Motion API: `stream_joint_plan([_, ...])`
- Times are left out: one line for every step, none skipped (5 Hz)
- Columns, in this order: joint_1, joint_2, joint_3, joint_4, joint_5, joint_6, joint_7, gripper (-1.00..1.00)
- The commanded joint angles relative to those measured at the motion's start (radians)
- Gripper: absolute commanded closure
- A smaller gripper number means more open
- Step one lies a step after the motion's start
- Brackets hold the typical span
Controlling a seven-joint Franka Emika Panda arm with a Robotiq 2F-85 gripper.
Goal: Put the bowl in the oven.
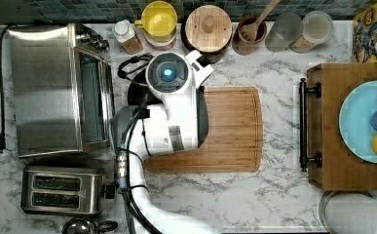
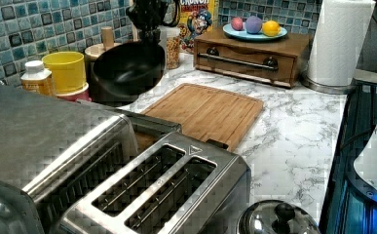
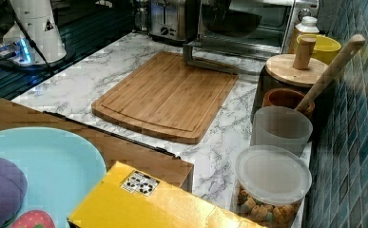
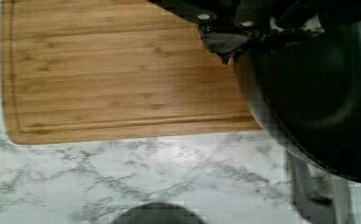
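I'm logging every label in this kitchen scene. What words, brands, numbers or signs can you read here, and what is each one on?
"CRUNCH": on the yellow cereal box at the back of the left view; the top of the lettering is cut off.
Square black-and-white printed sticker on the same box in the right view: a pattern, no readable text.
Label on the small white-capped bottle: too blurred to read.
Black mark on the white arm base: unreadable.

**Counter count**

I count one oven (image 1: 59, 90), one toaster (image 1: 62, 190), one bowl (image 2: 127, 70), one board (image 1: 230, 129) and one yellow cup (image 1: 159, 22). On the single blue plate (image 1: 359, 122) I see three fruits. Two clear jars (image 1: 300, 31), one bottle (image 1: 126, 36), one cereal box (image 1: 373, 31), one paper roll (image 2: 339, 41).
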Motion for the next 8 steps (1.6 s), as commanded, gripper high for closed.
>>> stream_joint_plan([0.091,0.004,0.059,0.150,-0.024,0.011,0.102,1.00])
stream_joint_plan([0.090,0.028,0.086,0.178,-0.002,0.029,0.121,1.00])
stream_joint_plan([0.105,0.043,0.113,0.189,0.010,0.047,0.136,1.00])
stream_joint_plan([0.138,0.101,0.127,0.228,-0.002,0.003,0.148,1.00])
stream_joint_plan([0.161,0.155,0.140,0.251,-0.028,0.005,0.199,1.00])
stream_joint_plan([0.176,0.206,0.152,0.284,-0.047,-0.007,0.246,1.00])
stream_joint_plan([0.180,0.279,0.121,0.332,-0.078,-0.001,0.260,1.00])
stream_joint_plan([0.155,0.262,0.120,0.304,0.024,0.028,0.255,1.00])
